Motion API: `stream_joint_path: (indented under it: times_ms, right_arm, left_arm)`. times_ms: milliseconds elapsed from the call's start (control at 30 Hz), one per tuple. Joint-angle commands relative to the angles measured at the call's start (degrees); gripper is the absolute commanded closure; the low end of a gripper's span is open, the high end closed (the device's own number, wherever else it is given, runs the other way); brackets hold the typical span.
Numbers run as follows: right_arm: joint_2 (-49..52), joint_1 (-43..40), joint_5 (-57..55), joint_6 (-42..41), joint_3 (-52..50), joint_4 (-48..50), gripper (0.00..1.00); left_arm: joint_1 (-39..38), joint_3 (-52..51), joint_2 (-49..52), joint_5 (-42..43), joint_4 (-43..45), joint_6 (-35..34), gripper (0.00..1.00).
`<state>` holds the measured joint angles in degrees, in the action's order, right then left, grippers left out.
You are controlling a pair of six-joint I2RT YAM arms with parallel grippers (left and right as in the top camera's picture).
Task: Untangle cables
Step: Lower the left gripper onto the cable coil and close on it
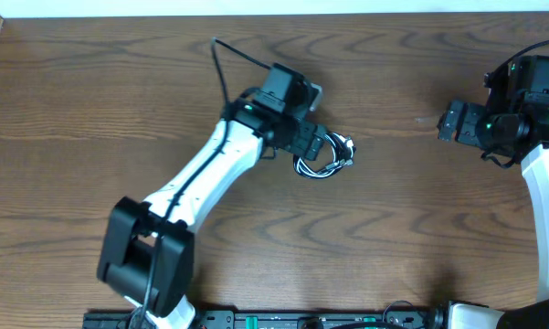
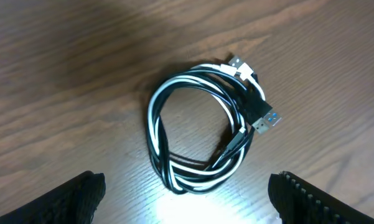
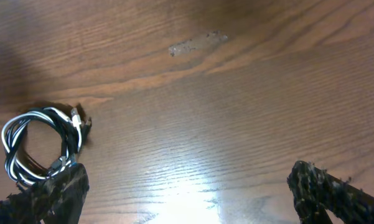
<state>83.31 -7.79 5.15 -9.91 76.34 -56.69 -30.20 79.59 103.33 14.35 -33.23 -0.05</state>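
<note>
Cables (image 2: pixel 205 127) — black-and-white coil, mid-frame on table (image 2: pixel 62 74). Left gripper (image 2: pixel 188 186) spread wide at lower edge, touching nothing. Right gripper (image 3: pixel 190 175) — spread, empty.

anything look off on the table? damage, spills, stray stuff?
Only a pale smudge on the table, away from the cables. They sit in one intertwined black-and-white coil; no visible damage or spill.

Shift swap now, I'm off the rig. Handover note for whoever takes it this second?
Left tool: open, empty, poised just short of the cables.
Right tool: open, empty, off to the side of them.
Cables: black and white cords wound together in one coil on the table, plugs bunched at one edge.
Done: nothing separated.
Left: grip the coil and pull the cords apart.
</note>
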Motion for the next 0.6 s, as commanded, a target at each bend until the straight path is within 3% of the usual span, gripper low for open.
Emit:
stream_joint_path:
  times_ms: [0, 400, 567]
  right_arm:
    - [0.1, 0.0, -0.3, -0.8, -0.3, -0.6, 0.01]
    - [0.1, 0.0, -0.3, -0.8, -0.4, -3.1, 0.01]
    - [0.1, 0.0, -0.3, -0.8, -0.4, -3.8, 0.01]
  left_arm:
    - [-1.4, 0.7, 1.6, -4.7, 0.6, -0.2, 0.11]
    - [-1.9, 0.5, 6.8, -6.4, 1.4, 1.5, 0.11]
    - [-1.9, 0.5, 8.3, -6.5, 2.6, 1.5, 0.16]
